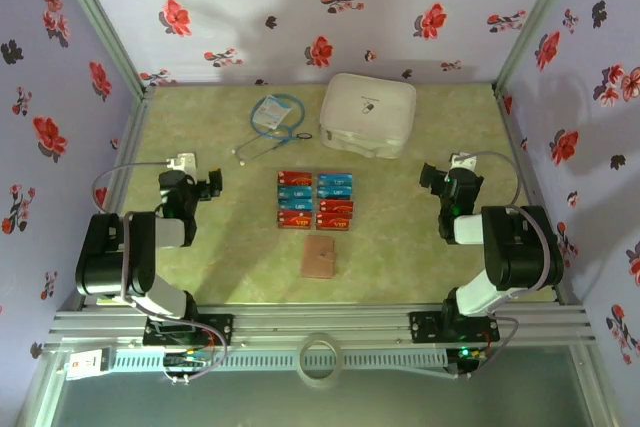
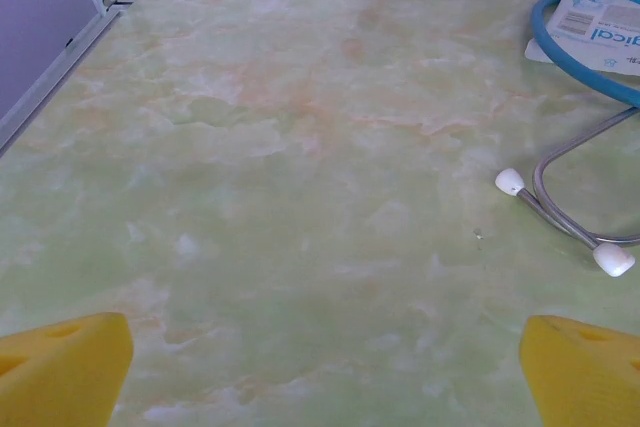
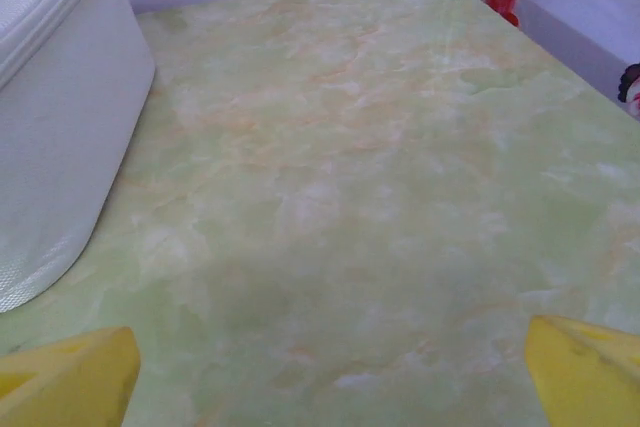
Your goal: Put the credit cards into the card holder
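Note:
Several red and blue credit cards (image 1: 315, 199) lie in two columns at the middle of the table. Just in front of them lies the closed tan-brown card holder (image 1: 320, 257). My left gripper (image 1: 208, 185) rests at the left side of the table, well left of the cards. It is open with nothing between its yellow fingertips (image 2: 62, 367). My right gripper (image 1: 436, 179) sits at the right side, well right of the cards. It is open too, its yellow fingertips (image 3: 585, 367) spread wide over bare tabletop.
A big white zip case (image 1: 367, 114) (image 3: 55, 97) stands at the back, right of centre. A blue stethoscope with a packet (image 1: 272, 122) (image 2: 590, 57) lies left of it. Floral walls close in the marbled green table (image 1: 400, 247) on three sides.

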